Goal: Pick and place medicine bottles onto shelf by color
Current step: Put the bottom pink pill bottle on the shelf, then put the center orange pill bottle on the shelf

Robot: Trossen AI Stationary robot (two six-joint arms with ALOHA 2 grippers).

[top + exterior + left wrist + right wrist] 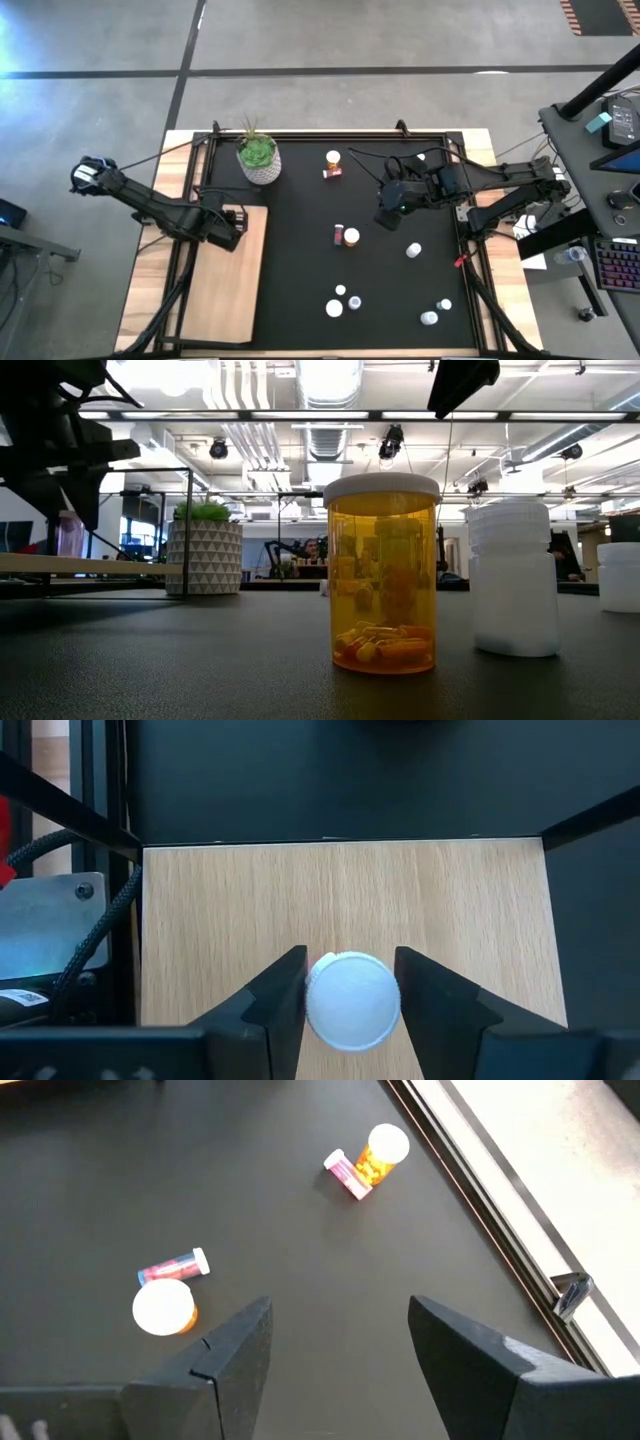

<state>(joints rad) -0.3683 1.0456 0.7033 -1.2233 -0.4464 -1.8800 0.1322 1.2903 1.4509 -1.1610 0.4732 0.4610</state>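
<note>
My left gripper (226, 226) is at the far end of the light-wood shelf (228, 285), shut on a white-capped bottle (352, 1001). In the low view the bottle's body (68, 535) looks pink, with its base at the board's top (90, 565). My right gripper (389, 207) hangs open and empty over the black mat (300, 260). Beyond it in its wrist view (340, 1340) stand an orange bottle (165, 1308) beside a lying pink one (175, 1267), and another such pair (378, 1152). Several white bottles (413, 250) stand on the mat's near right. My left gripper pinches the bottle between its two fingers (285, 1000), one on each side of the white cap (318, 982). The fingers come from above, pointing down. The bottle stands upright. Whether its base rests on the shelf or hangs just above it, I cannot tell.
A white speckled pot with a green plant (258, 158) stands at the mat's far left, close to the shelf's far end. A black frame rail (205, 190) runs past the shelf's left side. An orange bottle (382, 575) and a white one (514, 578) stand close to the low camera.
</note>
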